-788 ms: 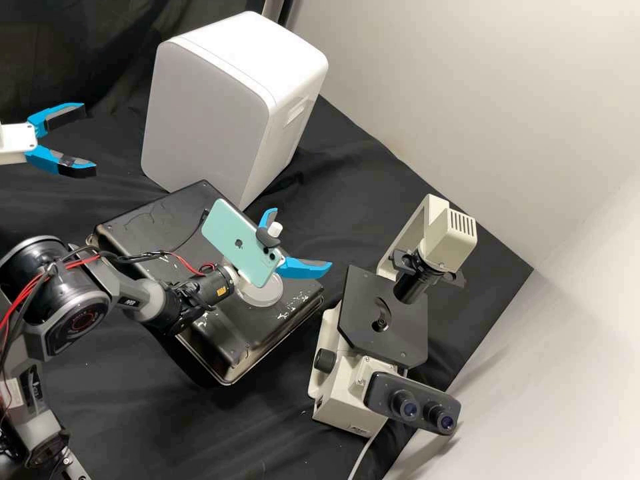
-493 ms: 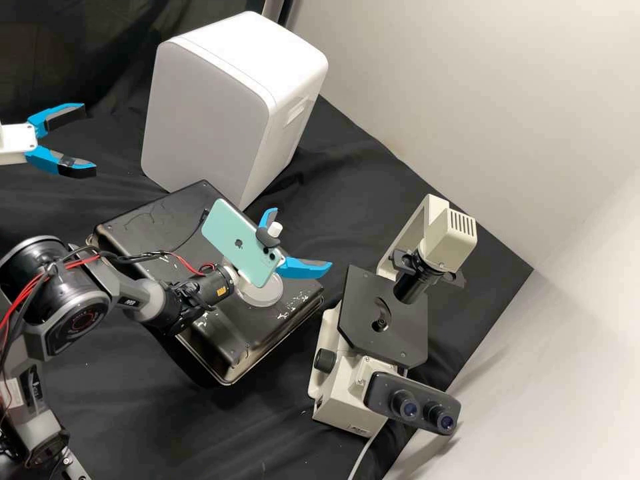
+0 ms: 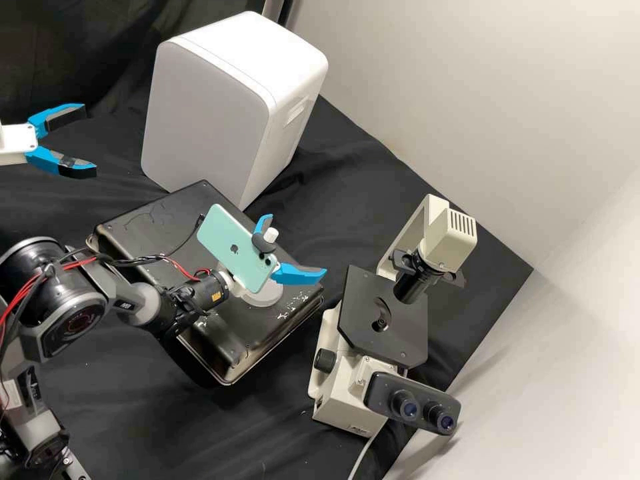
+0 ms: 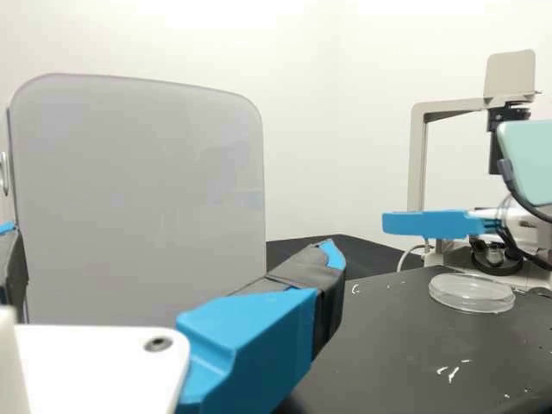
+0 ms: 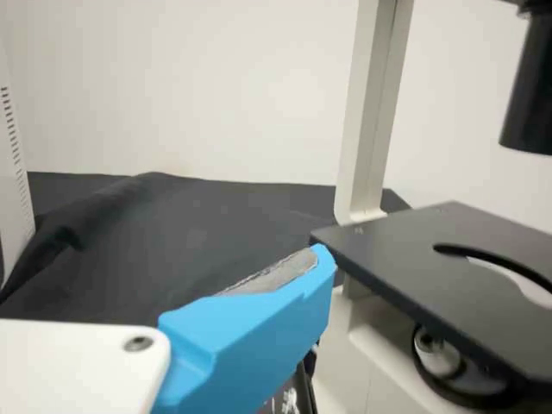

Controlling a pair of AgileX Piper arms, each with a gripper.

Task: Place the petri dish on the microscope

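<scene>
at nine o'clock of the high view, the left pincer hangs over the black counter, its blue fingers spread wide with nothing between them. a white box stands at twelve o'clock of the black tray. the petri dish lies flat on that tray near its three o'clock edge, partly under the mint phone mounted on the right arm. the right pincer hovers just above the dish, apart from it, fingers parted and holding nothing. the microscope sits at three o'clock of the tray, its black stage facing up. i judge the dish light, stiff and thin-walled. it looks like smooth clear plastic, likely to slip, or to crack if squeezed hard. best to take it across the rim at opposite sides, gently, and keep it level.
</scene>
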